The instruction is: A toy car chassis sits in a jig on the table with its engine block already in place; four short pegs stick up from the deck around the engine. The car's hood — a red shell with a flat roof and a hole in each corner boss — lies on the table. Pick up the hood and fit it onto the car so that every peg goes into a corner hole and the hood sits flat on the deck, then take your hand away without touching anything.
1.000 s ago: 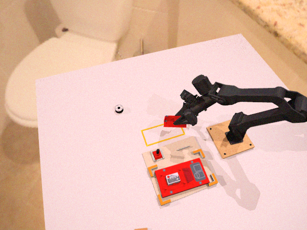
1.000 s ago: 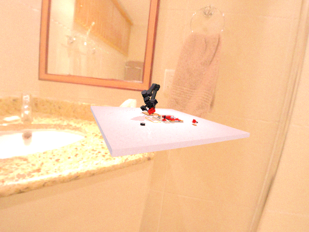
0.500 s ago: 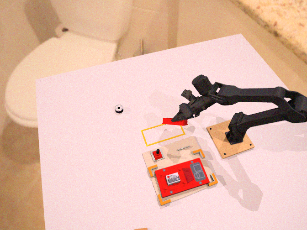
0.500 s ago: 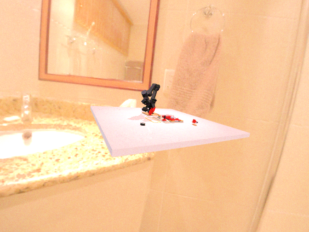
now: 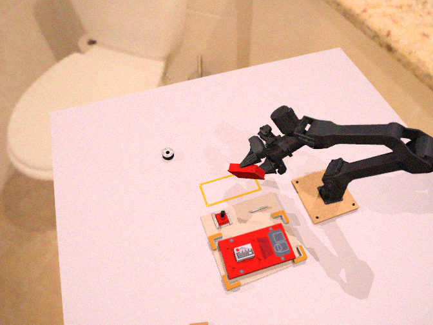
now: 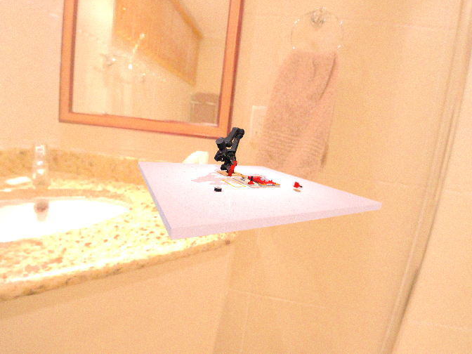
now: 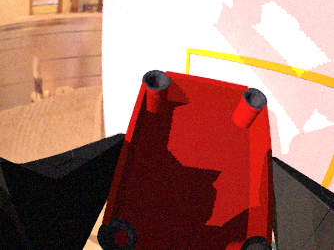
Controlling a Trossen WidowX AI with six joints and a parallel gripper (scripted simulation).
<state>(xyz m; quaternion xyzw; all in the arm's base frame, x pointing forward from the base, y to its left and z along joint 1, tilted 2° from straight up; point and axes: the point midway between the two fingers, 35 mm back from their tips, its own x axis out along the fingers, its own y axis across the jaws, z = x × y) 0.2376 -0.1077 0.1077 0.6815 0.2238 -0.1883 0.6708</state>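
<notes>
Hood (image 5: 247, 171) is hanging tilted in the air, clamped between the dark fingers (image 5: 249, 158) of the gripper (image 5: 257, 161) just above the yellow outline (image 5: 229, 189) on the table (image 5: 118, 202), its hollow underside facing the wrist camera, well apart from the chassis (image 5: 255, 254).

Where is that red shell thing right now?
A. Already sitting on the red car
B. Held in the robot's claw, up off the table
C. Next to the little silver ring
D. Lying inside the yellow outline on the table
B: the gripper is clamped on the hood, which hangs tilted above the yellow outline.
</notes>
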